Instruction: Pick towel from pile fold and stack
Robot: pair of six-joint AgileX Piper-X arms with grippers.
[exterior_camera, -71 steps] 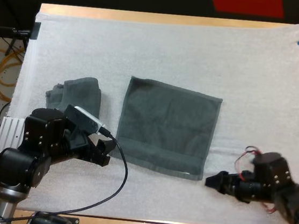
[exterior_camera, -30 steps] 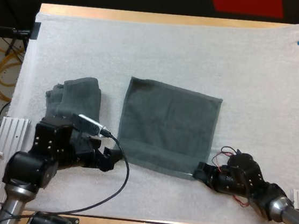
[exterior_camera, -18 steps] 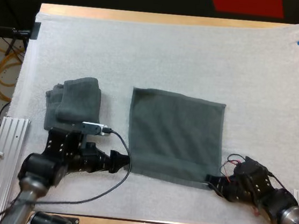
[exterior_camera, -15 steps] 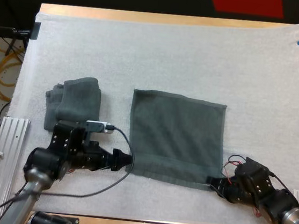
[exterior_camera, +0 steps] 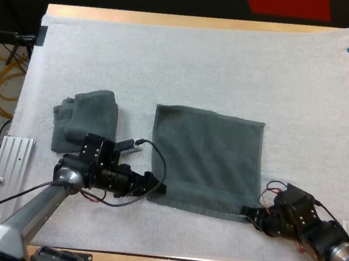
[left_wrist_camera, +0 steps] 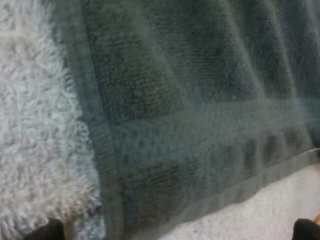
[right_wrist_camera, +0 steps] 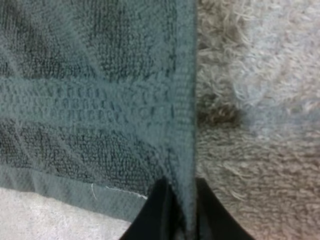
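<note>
Flat towel (exterior_camera: 206,159) lies spread on the mat (exterior_camera: 201,58), beside the folded towel (exterior_camera: 86,119) | right gripper (exterior_camera: 248,212) clamps its near right corner | left gripper (exterior_camera: 157,188), fingers apart, straddles the near left corner, seemingly to lift both for folding

Two towels, two grippers, one mat (exterior_camera: 201,64), one table (exterior_camera: 174,21).
One flat towel (exterior_camera: 206,159) and one folded towel (exterior_camera: 86,119), lying apart from the flat towel; one left gripper (exterior_camera: 158,188) and one right gripper (exterior_camera: 245,212), each at a near corner of the flat towel.
</note>
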